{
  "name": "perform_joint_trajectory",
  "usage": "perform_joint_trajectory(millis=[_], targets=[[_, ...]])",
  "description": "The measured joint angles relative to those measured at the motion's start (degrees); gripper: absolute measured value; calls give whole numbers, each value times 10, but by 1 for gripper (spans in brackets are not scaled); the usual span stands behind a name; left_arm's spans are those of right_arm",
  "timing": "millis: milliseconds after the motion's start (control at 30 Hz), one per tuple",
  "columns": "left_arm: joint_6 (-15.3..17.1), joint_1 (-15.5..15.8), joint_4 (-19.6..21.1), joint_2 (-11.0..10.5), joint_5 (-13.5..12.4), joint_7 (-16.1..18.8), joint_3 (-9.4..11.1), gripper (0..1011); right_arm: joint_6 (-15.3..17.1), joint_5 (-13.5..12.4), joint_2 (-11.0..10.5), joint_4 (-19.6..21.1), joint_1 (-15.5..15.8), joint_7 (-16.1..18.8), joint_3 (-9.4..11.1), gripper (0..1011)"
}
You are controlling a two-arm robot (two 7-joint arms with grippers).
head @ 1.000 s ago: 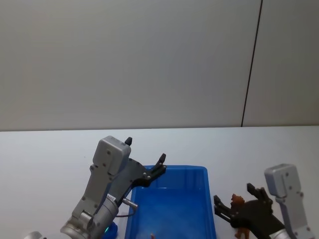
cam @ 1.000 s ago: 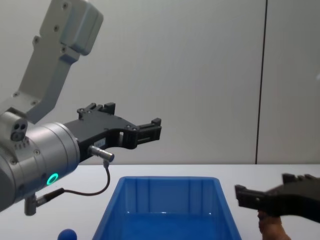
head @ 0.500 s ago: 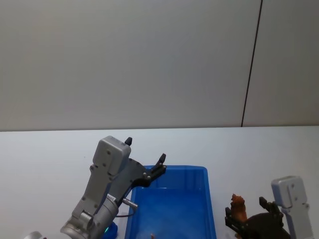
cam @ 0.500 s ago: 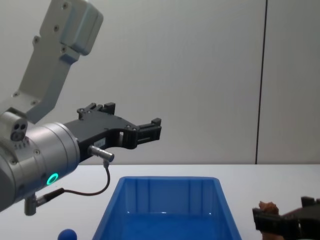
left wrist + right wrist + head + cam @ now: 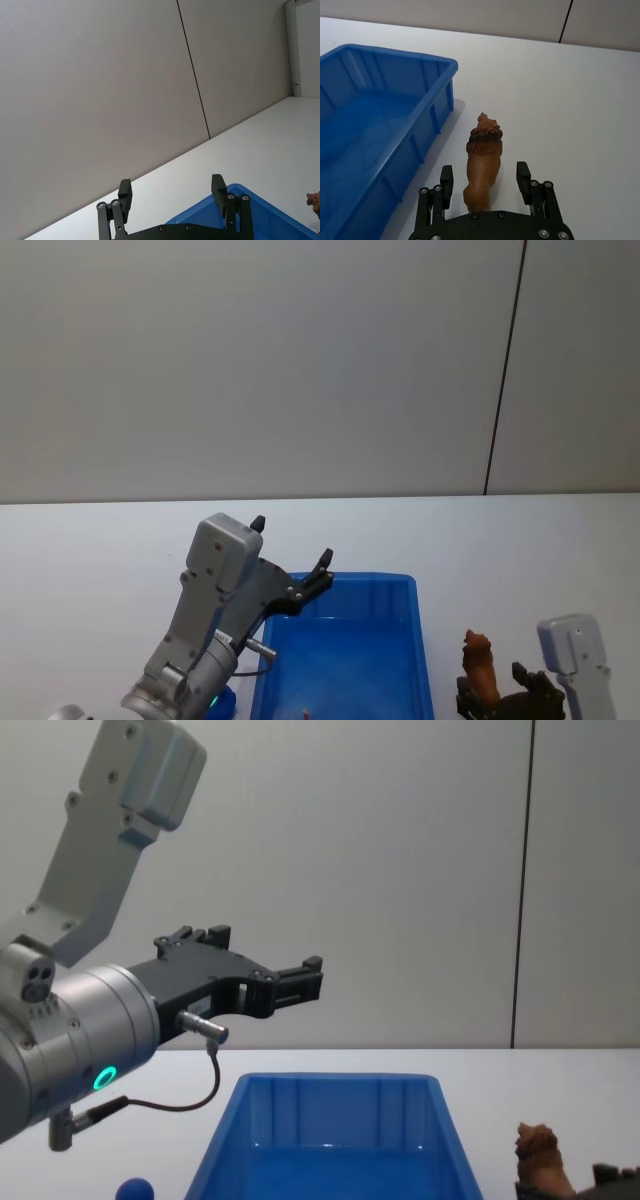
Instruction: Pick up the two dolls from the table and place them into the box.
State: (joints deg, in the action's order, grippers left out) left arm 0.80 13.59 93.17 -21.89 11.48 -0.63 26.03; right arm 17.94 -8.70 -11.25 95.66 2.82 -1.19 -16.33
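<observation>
The brown shaggy doll point(image 5: 482, 160) stands upright on the white table point(image 5: 100, 540), just right of the blue box point(image 5: 370, 582). My right gripper point(image 5: 485, 176) is open and low, one finger on each side of the doll's rear half, not pressing it. In the head view the brown doll point(image 5: 480, 664) is at the bottom right with the right gripper point(image 5: 497, 702) behind it. The blue doll point(image 5: 133, 1188) lies left of the box point(image 5: 340, 1080). My left gripper point(image 5: 292, 541) hangs open and empty above the box's far left corner.
A grey wall with a dark vertical seam point(image 5: 503, 370) stands behind the table. Bare white tabletop point(image 5: 570, 90) spreads to the right of the brown doll and beyond the box. The box's inside point(image 5: 365, 125) holds a small reddish speck at its near end in the head view.
My right gripper has dropped lower and drawn back toward me, so its open fingers now flank the brown doll. The left arm and both dolls have stayed put.
</observation>
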Motion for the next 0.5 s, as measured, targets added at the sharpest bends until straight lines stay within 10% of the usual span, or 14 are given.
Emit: perform_joint_trajectory(millis=[500], targets=[[0,0,0,0,0,0,0,1002,7,-4,9,-13,3,-10,-1,367]])
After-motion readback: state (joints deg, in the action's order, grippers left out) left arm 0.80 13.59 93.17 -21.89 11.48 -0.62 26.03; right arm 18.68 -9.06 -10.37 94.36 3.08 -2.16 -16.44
